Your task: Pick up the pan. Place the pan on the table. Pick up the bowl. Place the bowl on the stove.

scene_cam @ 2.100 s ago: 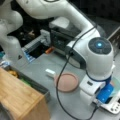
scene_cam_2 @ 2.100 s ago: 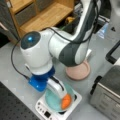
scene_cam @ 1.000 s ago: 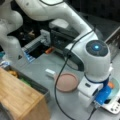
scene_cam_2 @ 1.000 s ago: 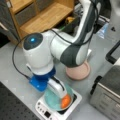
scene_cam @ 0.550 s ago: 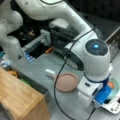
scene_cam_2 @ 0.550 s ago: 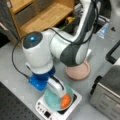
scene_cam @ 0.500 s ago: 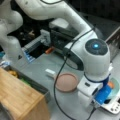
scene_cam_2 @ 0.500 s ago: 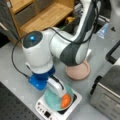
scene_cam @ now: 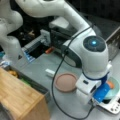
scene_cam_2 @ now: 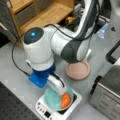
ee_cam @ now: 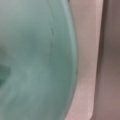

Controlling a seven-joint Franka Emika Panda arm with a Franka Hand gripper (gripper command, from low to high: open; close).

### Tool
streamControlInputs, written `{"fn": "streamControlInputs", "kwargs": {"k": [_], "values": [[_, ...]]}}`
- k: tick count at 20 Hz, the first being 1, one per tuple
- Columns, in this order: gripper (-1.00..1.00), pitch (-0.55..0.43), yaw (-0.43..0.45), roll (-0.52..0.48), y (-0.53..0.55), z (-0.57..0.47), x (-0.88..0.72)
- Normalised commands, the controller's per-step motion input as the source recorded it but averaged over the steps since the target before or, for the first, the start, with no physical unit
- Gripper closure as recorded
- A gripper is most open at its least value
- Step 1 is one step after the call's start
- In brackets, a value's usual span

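Hand over bowl, bowl on stove; pan on counter.

The hand (scene_cam_2: 58, 86) reaches down over the rim of the bowl (scene_cam_2: 53, 100), one white finger (scene_cam_2: 57, 83) lying across the near rim beside the orange food piece (scene_cam_2: 65, 100); the hand is open, not clamped on the rim. The wrist view is filled with the bowl's teal inner wall (ee_cam: 32, 57), so the camera sits just above it. Judgement: the bowl looks stiff, light and smooth, likely slippery; the thin rim is the place to pinch. It sits on the stove (scene_cam_2: 43, 111), directly under the hand. The pan (scene_cam_2: 78, 70) rests on the counter (scene_cam_2: 15, 65), just beside the stove, apart from the hand.
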Motion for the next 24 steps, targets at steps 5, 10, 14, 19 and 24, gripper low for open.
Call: {"fn": "streamControlInputs", "kwargs": {"k": [5, 10, 14, 19, 24], "values": [[-1.00, -0.126, 0.079, -0.141, 0.02, 0.07, -0.33], [-1.00, -0.081, 0.075, -0.134, 0.03, 0.07, -0.44], [-1.00, -0.059, 0.055, -0.144, -0.02, 0.05, -0.53], [-1.00, -0.094, 0.046, -0.134, -0.10, -0.02, -0.55], [-1.00, -0.122, 0.028, -0.129, -0.17, -0.12, -0.55]]}}
